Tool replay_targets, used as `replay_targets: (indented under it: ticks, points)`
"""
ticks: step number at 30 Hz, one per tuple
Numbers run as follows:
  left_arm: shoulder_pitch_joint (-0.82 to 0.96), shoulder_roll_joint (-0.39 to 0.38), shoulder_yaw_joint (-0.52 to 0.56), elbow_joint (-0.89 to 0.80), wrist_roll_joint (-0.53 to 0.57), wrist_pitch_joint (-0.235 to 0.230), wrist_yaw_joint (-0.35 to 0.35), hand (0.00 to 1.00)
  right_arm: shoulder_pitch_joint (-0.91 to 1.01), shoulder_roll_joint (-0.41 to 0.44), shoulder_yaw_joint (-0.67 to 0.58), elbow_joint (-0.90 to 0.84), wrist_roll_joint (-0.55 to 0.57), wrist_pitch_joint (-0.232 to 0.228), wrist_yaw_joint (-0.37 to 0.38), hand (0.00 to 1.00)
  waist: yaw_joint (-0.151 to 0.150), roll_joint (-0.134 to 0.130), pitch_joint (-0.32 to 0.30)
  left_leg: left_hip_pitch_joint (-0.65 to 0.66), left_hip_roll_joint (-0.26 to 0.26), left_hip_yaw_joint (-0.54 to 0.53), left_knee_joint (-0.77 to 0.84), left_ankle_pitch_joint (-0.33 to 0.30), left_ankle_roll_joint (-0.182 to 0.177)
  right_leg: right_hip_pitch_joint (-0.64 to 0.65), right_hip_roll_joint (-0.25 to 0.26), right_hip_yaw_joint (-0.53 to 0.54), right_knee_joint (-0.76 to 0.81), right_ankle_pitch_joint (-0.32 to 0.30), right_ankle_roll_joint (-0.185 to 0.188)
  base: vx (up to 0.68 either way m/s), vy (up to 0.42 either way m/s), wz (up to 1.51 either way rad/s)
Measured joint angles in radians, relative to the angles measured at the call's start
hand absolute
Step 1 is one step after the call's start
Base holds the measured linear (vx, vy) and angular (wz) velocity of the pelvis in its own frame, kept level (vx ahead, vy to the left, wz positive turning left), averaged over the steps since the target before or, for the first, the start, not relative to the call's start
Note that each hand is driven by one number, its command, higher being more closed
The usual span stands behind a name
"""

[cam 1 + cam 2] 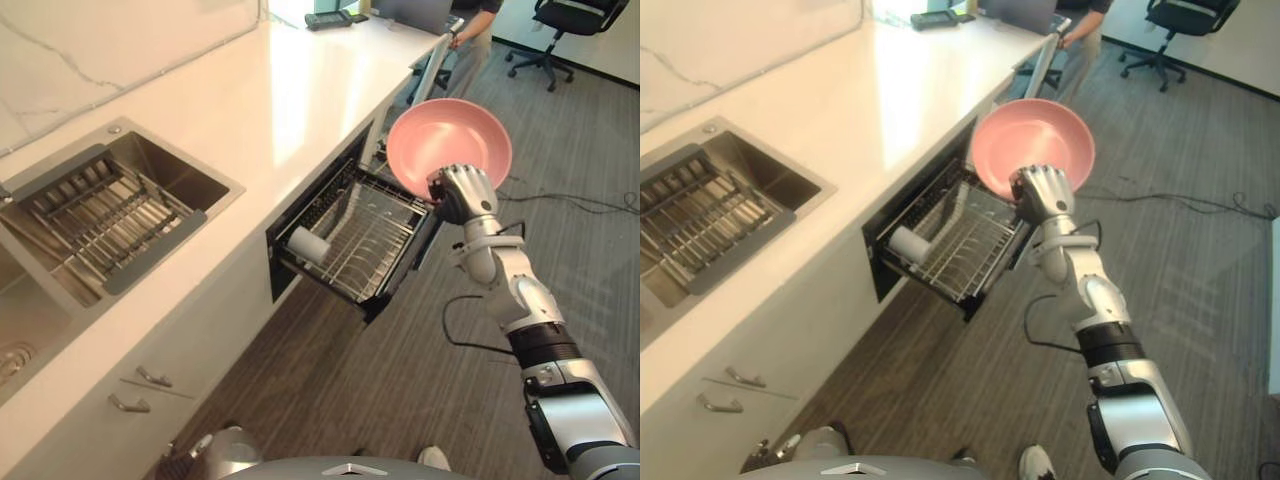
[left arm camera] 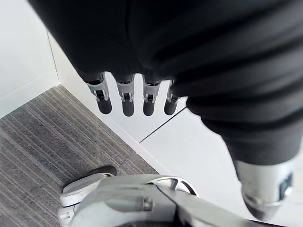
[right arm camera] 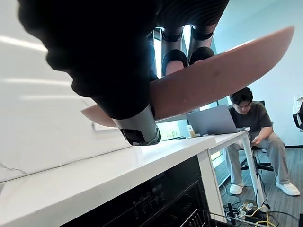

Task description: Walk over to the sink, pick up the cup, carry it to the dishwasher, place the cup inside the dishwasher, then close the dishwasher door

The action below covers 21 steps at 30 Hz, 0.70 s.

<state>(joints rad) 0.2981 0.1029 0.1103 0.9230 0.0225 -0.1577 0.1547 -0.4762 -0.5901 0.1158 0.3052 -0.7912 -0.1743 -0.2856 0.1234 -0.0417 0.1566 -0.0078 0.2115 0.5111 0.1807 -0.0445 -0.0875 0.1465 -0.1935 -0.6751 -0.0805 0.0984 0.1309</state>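
Pinches a pink bowl (image 1: 447, 140) by its near rim in the right hand (image 1: 465, 192), thumb on one face, fingers (image 3: 174, 59) curled against the other. Holds it raised and tilted, hollow turned toward the head camera, up over the far right corner of the open dishwasher (image 1: 278, 262) and clear of the pulled-out wire rack (image 1: 375, 235). White cup (image 1: 308, 245) on its side in the near left corner of that rack, well apart from the bowl. Left hand (image 2: 142, 47) hanging low beside a white panel (image 2: 28, 56), above striped grey floor (image 2: 38, 142); fingers (image 2: 127, 101) straight and slack, grasping nothing. To the left of the dishwasher, steel sink (image 1: 190, 175) sunk into the white countertop (image 1: 290, 100), with a grey slatted drainer (image 1: 105, 215) laid across it. Two metal drawer handles (image 1: 150, 378) on the cabinet front below the sink. At the far end of the counter, a seated person (image 3: 253, 120) next to an open laptop (image 3: 210, 120). Black office chair (image 1: 565, 25) on the carpet at far right.
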Motion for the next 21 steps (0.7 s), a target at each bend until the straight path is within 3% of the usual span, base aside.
replay_targets:
  ticks: [1,8,14,17,21]
  points:
    - [-0.003,0.0,-0.001,0.0,0.0,0.0,-0.012,0.0,-0.001,0.001,0.0,0.015,0.0,-0.006,0.018,1.0,0.005,0.004,-0.002,-0.011,-0.013,-0.042,-0.008,0.005,0.004,-0.006,-0.004,-0.006,0.0,0.005,0.001,0.0,0.049,0.12]
    - [-0.012,0.002,-0.004,-0.001,0.021,-0.003,-0.015,0.0,-0.012,0.002,0.0,0.068,0.001,0.006,0.018,1.0,0.013,0.008,0.014,-0.092,-0.037,-0.073,-0.008,0.018,0.019,-0.075,-0.024,-0.018,0.001,0.031,-0.002,-0.03,0.078,0.1]
    - [-0.078,0.004,-0.004,-0.022,-0.041,-0.022,-0.032,0.0,-0.222,-0.024,0.004,0.214,0.04,0.058,0.004,1.0,0.012,0.05,0.174,-0.229,-0.046,-0.079,0.03,0.035,0.046,-0.212,-0.035,0.01,0.001,0.087,-0.026,-0.15,0.097,-0.07]
    - [-0.083,0.005,-0.005,-0.053,-0.088,-0.03,-0.038,0.0,-0.292,-0.074,0.046,0.233,0.073,0.074,-0.009,1.0,0.014,0.066,0.235,-0.295,-0.063,-0.152,0.046,0.037,0.05,-0.272,-0.042,0.021,0.001,0.11,-0.03,-0.08,0.09,-0.04]
    - [-0.122,0.021,-0.027,-0.059,-0.19,-0.007,-0.087,0.0,-0.379,-0.127,0.101,0.287,0.147,0.091,-0.002,1.0,0.021,0.084,0.298,-0.345,-0.082,-0.201,0.059,0.039,0.056,-0.313,-0.054,0.023,0.0,0.127,-0.032,-0.06,0.076,0.04]
